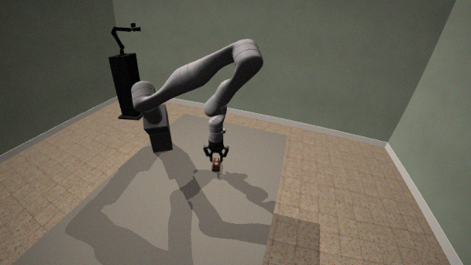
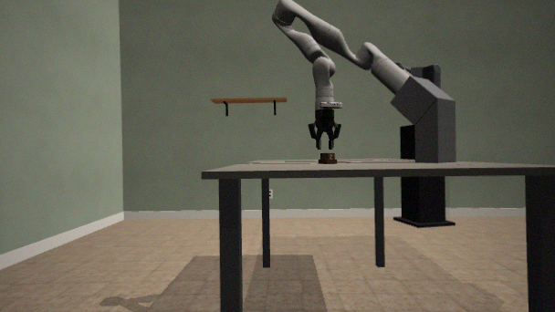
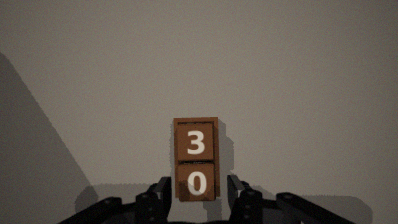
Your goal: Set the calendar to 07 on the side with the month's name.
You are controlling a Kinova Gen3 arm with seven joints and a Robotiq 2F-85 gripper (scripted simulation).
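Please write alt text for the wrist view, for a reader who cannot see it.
A brown tray on a grey table holds two cubes, showing 3 and 0 on top. The open end effector hangs above, its fingers either side of the 0 cube.

A small brown wooden tray (image 3: 220, 150) lies flat on the grey worktop (image 3: 300, 75), near its middle. Two brown cubes stand in it side by side, touching, filling the tray. In the wrist view, looking straight down, the farther cube (image 3: 195, 142) shows a white 3 on its top face and the nearer cube (image 3: 196, 183) shows a white 0, both digits upright in that view. From the side the set (image 2: 328, 158) appears as a low dark block.
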